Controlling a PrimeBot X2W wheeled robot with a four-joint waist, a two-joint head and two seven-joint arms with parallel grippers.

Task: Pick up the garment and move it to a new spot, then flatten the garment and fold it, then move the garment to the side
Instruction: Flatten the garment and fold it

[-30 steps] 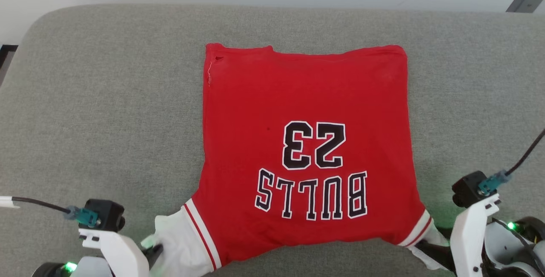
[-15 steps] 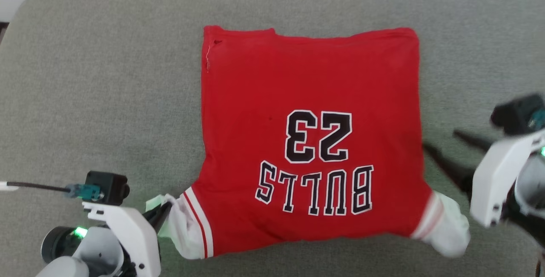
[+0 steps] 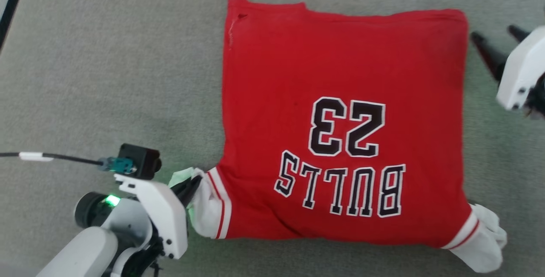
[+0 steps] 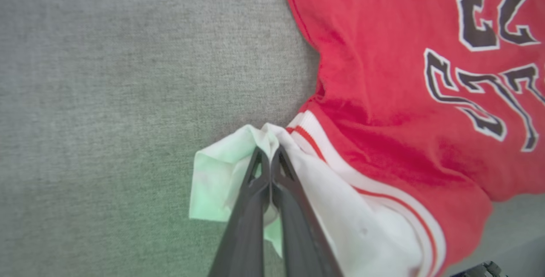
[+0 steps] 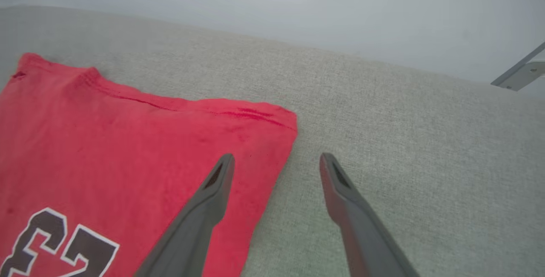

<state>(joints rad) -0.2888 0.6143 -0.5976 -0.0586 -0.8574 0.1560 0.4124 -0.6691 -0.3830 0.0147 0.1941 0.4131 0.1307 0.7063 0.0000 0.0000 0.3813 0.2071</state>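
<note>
Garment (image 3: 340, 55) on grey fabric surface (image 3: 106, 77)

The jersey (image 3: 340, 119) lies flat on the cushion (image 3: 106, 77), its lettered end nearest the robot. The left gripper (image 3: 193, 183) sits at the jersey's near left corner, fingers pinched on the left flap (image 3: 204, 209) sticking out there, while the right flap (image 3: 485, 243) lies free at the near right corner. The right gripper (image 3: 494, 34) is just beside the far right corner, fingers spread, one above the jersey's edge and one above the cushion.
</note>
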